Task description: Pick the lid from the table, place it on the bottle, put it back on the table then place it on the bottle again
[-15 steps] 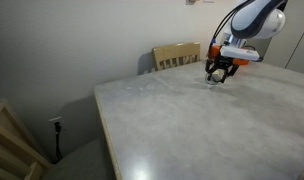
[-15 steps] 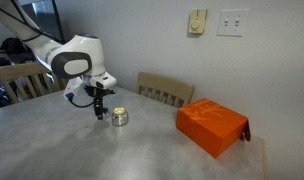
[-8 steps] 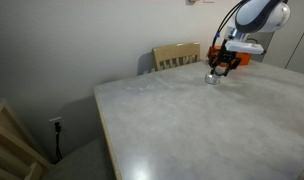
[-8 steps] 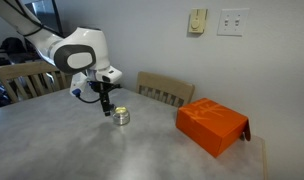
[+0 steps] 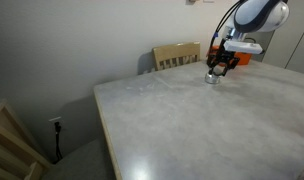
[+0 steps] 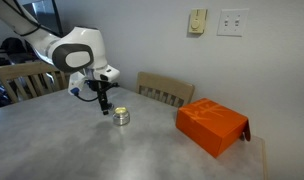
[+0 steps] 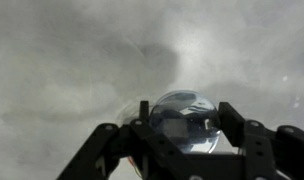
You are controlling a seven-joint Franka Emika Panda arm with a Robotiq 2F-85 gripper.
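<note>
Fingers (image 7: 235,122): your dark fingers are closed partway onto a round clear disc that fills the gap between them in the wrist view, one inner face on each side of its rim; read that as a pinch on the lid. In both exterior views they hang clear of the surface, pointing down
Bench (image 6: 62,150): broad pale grey top, faintly marbled, with a slight sheen; flat and smooth, so a thin cap lying on it gives you little edge to catch
Chair (image 6: 164,90): light wood with a slatted back, pushed up to the far edge; out of your way
Arm (image 6: 77,55): white, rounded casing, bent over so the wrist looks straight down, which probably keeps the cap level
Orange box (image 6: 212,125): matte, flat-sided, lying well apart from the work, so your path from above stays free
Bottle (image 6: 120,117): small squat clear glass, upright near the far edge, just beside and below the fingers on the side toward the orange box; whether its mouth is bare is too small to tell
Lid (image 7: 182,125): thin round disc, silvery-clear with bright glints, about as wide as the bottle; held by the rim, likely so it can go down flat on the mouth. You probably need a short move sideways, then a level descent
</note>
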